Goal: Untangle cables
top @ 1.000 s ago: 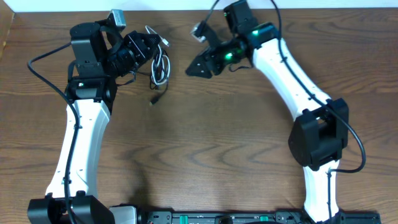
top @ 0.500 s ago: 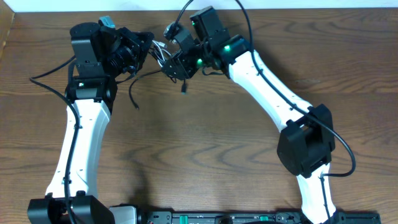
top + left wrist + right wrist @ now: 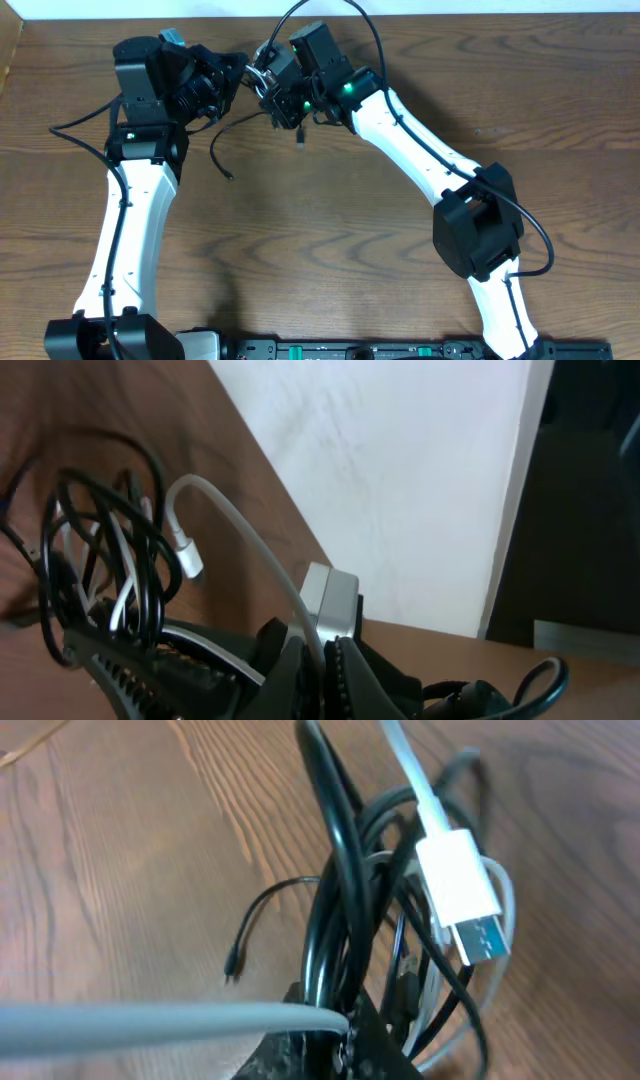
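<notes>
No writing, brand, number or sign can be read in any view. Nothing legible stands on the cables (image 3: 335, 905), on the arms (image 3: 130, 230) or on the counter (image 3: 320, 250).

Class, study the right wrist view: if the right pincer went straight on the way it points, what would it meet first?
The tangled cables: the black loops sit at the tips of the right pincer, with the white plug just beside. The table lies behind, though depth is hard to judge.
</notes>
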You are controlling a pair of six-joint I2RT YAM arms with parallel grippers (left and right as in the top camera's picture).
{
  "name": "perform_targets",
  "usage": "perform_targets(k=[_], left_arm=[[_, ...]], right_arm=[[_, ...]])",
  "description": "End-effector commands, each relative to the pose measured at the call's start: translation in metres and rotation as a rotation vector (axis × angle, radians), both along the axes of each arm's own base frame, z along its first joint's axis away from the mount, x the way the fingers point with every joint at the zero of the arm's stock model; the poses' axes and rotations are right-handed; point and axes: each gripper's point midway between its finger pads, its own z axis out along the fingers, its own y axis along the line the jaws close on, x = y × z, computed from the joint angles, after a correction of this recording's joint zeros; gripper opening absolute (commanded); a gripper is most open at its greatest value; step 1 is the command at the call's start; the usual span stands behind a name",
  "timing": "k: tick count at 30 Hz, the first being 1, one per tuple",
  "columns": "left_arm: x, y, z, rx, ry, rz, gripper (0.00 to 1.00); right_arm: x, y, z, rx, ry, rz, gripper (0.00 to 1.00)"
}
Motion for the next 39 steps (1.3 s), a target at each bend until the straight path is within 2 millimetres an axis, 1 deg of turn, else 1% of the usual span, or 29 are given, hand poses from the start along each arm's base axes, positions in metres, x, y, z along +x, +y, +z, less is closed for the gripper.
perform_targets(k=[1, 2, 3, 5, 6, 7, 8, 9, 11, 12, 15, 16, 17, 19, 21, 22, 25, 26, 28, 32, 35, 37, 39], left_arm=[[-0.005, -0.002, 0.017, 0.105, -0.105, -0.062, 0.08], [-0.005, -0.002, 0.016, 0.153, -0.135, -0.084, 0.08], [-0.005, -0.002, 0.015, 0.275, -0.211, -0.139, 0.15], [-0.007, -0.001, 0.011, 0.408, -0.274, -0.201, 0.46], [-0.009, -0.001, 0.007, 0.473, -0.299, -0.238, 0.71], [-0.010, 0.000, 0.003, 0.512, -0.303, -0.255, 0.87], [-0.011, 0.002, -0.001, 0.530, -0.291, -0.256, 0.91], [-0.013, 0.006, -0.009, 0.547, -0.256, -0.249, 0.92], [-0.016, 0.006, -0.015, 0.562, -0.237, -0.264, 0.92], [-0.019, 0.005, -0.017, 0.569, -0.233, -0.282, 0.92], [-0.028, -0.008, -0.018, 0.558, -0.266, -0.371, 0.92], [-0.031, -0.013, -0.019, 0.565, -0.283, -0.406, 0.89], [-0.034, -0.018, -0.021, 0.578, -0.295, -0.441, 0.87], [-0.039, -0.025, -0.025, 0.603, -0.304, -0.483, 0.87], [-0.044, -0.035, -0.029, 0.626, -0.316, -0.533, 0.87], [-0.046, -0.039, -0.029, 0.632, -0.325, -0.548, 0.86], [-0.049, -0.054, -0.027, 0.671, -0.382, -0.605, 0.86], [-0.050, -0.062, -0.027, 0.702, -0.421, -0.640, 0.85], [-0.049, -0.067, -0.029, 0.752, -0.431, -0.642, 0.84], [-0.040, -0.061, -0.033, 0.842, -0.401, -0.588, 0.83], [-0.035, -0.061, -0.030, 0.874, -0.413, -0.562, 0.82], [-0.030, -0.062, -0.027, 0.877, -0.435, -0.553, 0.79], [-0.025, -0.059, -0.028, 0.892, -0.434, -0.536, 0.73]], right_arm=[[-0.007, -0.008, -0.003, -0.013, 0.067, -0.017, 0.01], [-0.008, -0.015, -0.002, -0.020, 0.095, -0.039, 0.01], [-0.008, -0.025, 0.002, -0.020, 0.145, -0.083, 0.01], [-0.005, -0.040, 0.011, 0.003, 0.239, -0.180, 0.01], [-0.002, -0.049, 0.014, 0.020, 0.290, -0.238, 0.01], [0.003, -0.058, 0.019, 0.044, 0.342, -0.300, 0.01], [0.007, -0.066, 0.025, 0.082, 0.402, -0.352, 0.01], [0.011, -0.072, 0.031, 0.124, 0.456, -0.376, 0.01], [0.017, -0.080, 0.042, 0.211, 0.552, -0.400, 0.01], [0.025, -0.091, 0.049, 0.276, 0.644, -0.449, 0.01], [0.036, -0.100, 0.060, 0.359, 0.726, -0.494, 0.01], [0.038, -0.100, 0.068, 0.398, 0.744, -0.479, 0.01], [0.039, -0.098, 0.080, 0.447, 0.747, -0.426, 0.01], [0.037, -0.094, 0.095, 0.498, 0.763, -0.357, 0.01], [0.025, -0.084, 0.117, 0.556, 0.794, -0.235, 0.01], [0.022, -0.081, 0.120, 0.563, 0.806, -0.214, 0.01], [0.016, -0.075, 0.124, 0.571, 0.849, -0.201, 0.01], [0.016, -0.074, 0.125, 0.572, 0.859, -0.203, 0.01], [0.015, -0.073, 0.125, 0.572, 0.860, -0.198, 0.01], [0.012, -0.071, 0.126, 0.570, 0.866, -0.184, 0.01], [0.009, -0.070, 0.127, 0.570, 0.873, -0.169, 0.01], [0.006, -0.069, 0.128, 0.569, 0.879, -0.156, 0.01], [0.003, -0.068, 0.129, 0.568, 0.886, -0.141, 0.01]])
